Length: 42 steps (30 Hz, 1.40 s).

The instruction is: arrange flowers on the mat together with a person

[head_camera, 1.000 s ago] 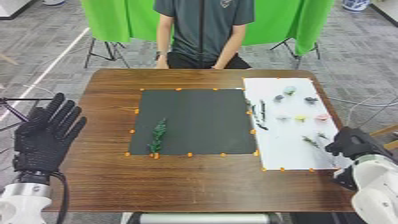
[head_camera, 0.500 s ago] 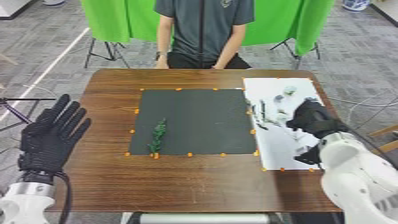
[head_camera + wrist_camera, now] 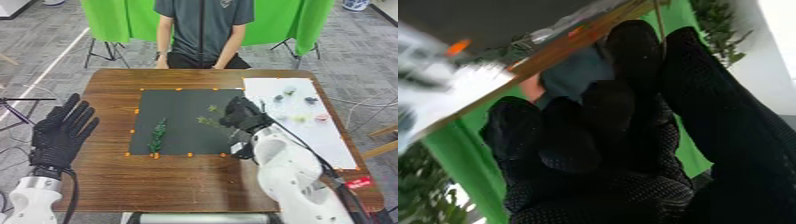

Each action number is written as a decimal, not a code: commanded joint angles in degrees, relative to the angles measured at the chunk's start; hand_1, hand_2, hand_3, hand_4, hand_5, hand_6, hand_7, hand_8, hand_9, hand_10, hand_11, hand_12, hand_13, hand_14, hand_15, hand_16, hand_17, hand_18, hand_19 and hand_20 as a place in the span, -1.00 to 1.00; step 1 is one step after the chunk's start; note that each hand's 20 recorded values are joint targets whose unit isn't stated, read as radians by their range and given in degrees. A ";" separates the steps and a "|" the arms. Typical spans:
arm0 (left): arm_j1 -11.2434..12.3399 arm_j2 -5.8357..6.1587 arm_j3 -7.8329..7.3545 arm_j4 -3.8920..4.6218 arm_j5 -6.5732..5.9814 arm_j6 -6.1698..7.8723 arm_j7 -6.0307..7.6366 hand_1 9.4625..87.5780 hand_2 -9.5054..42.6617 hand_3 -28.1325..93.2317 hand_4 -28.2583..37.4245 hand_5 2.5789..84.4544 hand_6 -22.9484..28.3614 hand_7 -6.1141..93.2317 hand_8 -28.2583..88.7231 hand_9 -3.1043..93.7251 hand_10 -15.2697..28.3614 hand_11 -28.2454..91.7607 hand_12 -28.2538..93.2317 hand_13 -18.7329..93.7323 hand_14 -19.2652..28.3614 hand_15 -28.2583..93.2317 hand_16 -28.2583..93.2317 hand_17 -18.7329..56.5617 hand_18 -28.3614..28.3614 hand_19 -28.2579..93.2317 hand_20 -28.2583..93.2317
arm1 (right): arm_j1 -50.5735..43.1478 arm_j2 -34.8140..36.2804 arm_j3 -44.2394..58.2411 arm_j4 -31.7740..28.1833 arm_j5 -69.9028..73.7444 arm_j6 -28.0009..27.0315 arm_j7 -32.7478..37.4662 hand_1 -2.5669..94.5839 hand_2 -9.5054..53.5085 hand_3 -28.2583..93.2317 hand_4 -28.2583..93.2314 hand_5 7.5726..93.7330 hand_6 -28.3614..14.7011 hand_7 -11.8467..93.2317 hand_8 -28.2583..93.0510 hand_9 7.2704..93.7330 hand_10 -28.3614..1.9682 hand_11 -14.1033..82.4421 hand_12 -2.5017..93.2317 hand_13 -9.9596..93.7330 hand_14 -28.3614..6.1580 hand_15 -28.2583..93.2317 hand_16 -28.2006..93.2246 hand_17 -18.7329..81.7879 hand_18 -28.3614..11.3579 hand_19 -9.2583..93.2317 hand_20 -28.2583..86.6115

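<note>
Flower sprig (image 3: 209, 121) pinched at stem by R hand (image 3: 243, 115), leaves left of fingers over mat (image 3: 182, 107), prob. to avoid crushing; L hand (image 3: 60, 137) spread, well apart.

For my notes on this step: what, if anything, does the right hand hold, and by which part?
The right hand holds a green sprig by its thin stem, over the dark mat.

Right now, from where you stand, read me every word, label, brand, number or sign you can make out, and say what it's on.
Red label with pale marks, on or just beside the robot's right arm: too small and blurred to read.
Otherwise, there is no text that I can read.
</note>
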 commanded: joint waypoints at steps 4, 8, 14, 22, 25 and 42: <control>-0.46 0.72 1.16 0.85 -1.96 0.28 -0.39 -0.51 -0.14 0.68 -0.88 -0.15 0.10 -0.78 -0.64 -0.32 0.23 -0.41 -0.40 -0.28 0.22 -0.46 -0.55 -0.59 0.41 -0.24 -0.35 | 3.71 -8.41 -8.02 6.28 -4.77 0.28 -0.25 -0.02 -0.84 0.65 -0.83 0.49 0.24 0.19 -0.17 0.46 -0.16 0.63 0.10 0.45 -0.32 0.86 0.37 0.27 -0.84 1.00 0.36; -1.52 1.02 1.95 1.26 -2.01 0.14 -0.92 -0.51 -0.14 0.68 -0.88 -0.15 0.10 -0.78 -0.64 -0.32 0.23 -0.41 -0.40 -0.28 0.22 -0.46 -0.55 -0.59 0.41 -0.24 -0.35 | 4.49 -10.19 -10.38 9.35 -7.43 3.51 2.43 -0.02 -0.84 0.65 -0.83 0.49 0.25 0.19 -0.18 0.46 -0.17 0.63 0.10 0.45 -0.32 0.86 0.37 0.27 -0.85 1.00 0.36; -1.63 1.16 2.17 1.29 -1.85 0.80 -1.22 -0.51 -0.14 0.68 -0.88 -0.15 0.10 -0.78 -0.64 -0.32 0.22 -0.41 -0.40 -0.28 0.22 -0.46 -0.55 -0.59 0.41 -0.24 -0.35 | 3.80 -10.55 -14.00 11.06 -14.30 7.22 4.58 -0.02 -0.83 0.64 -0.83 0.48 0.24 0.19 -0.19 0.45 -0.20 0.62 0.09 0.46 -0.33 0.86 0.35 0.29 -0.86 1.00 0.35; -2.10 1.29 3.33 1.54 -1.91 0.63 -1.80 -0.51 -0.14 0.68 -0.89 -0.15 0.10 -0.78 -0.64 -0.33 0.22 -0.41 -0.40 -0.28 0.21 -0.46 -0.55 -0.59 0.41 -0.24 -0.35 | 2.60 -12.01 -14.52 13.15 -17.32 9.11 6.79 -0.01 -0.83 0.64 -0.84 0.49 0.25 0.19 -0.21 0.46 -0.24 0.62 0.04 0.48 -0.35 0.86 0.31 0.33 -0.89 1.00 0.32; -2.34 1.31 3.37 1.65 -2.12 0.73 -1.88 -0.51 -0.14 0.68 -0.88 -0.15 0.10 -0.79 -0.64 -0.32 0.22 -0.41 -0.40 -0.28 0.22 -0.46 -0.55 -0.59 0.41 -0.24 -0.35 | 2.50 -12.69 -14.35 13.88 -17.99 8.76 7.27 -0.01 -0.82 0.64 -0.84 0.49 0.24 0.19 -0.20 0.46 -0.25 0.62 0.03 0.49 -0.34 0.86 0.31 0.34 -0.89 1.00 0.32; -1.71 0.69 3.97 1.98 -4.96 -1.12 -0.51 -0.50 -0.13 0.67 -0.90 -0.14 0.10 -0.78 -0.64 -0.32 0.23 -0.40 -0.40 -0.28 0.22 -0.45 -0.55 -0.59 0.41 -0.24 -0.35 | 1.32 -13.43 -14.52 15.17 -17.73 6.44 7.69 -0.13 -0.88 0.62 -0.83 0.49 0.22 0.18 -0.23 0.46 -0.26 0.62 0.04 0.49 -0.36 0.86 0.32 0.35 -0.90 1.00 0.33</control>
